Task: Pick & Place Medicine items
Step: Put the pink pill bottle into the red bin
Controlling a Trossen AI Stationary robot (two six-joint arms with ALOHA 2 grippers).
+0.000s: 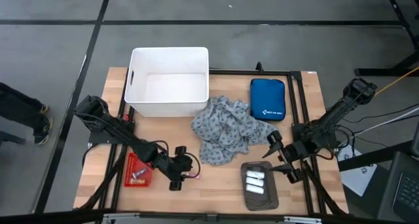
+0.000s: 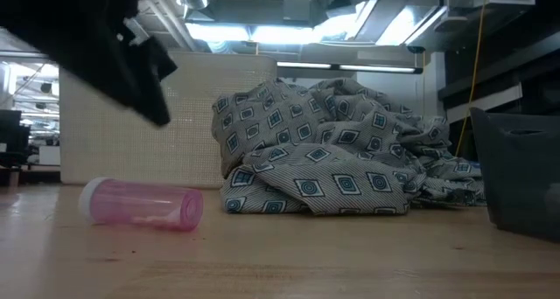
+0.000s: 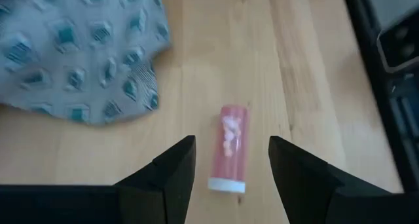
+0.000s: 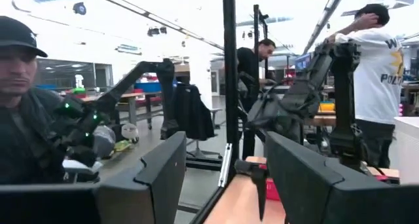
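A pink tube with a white cap lies on its side on the wooden table, beside the grey patterned cloth. My left gripper is open and hovers just above the tube, one finger on either side of it without touching; in the low view it hangs over the pink tube. Small tubes lie in the red mesh basket and white packets in the grey tray. My right gripper is open, raised beside the tray.
A white bin stands at the far side, with a blue zipped pouch to its right. The crumpled cloth fills the table's middle. A black frame runs round the table. People stand in the room beyond, seen in the right wrist view.
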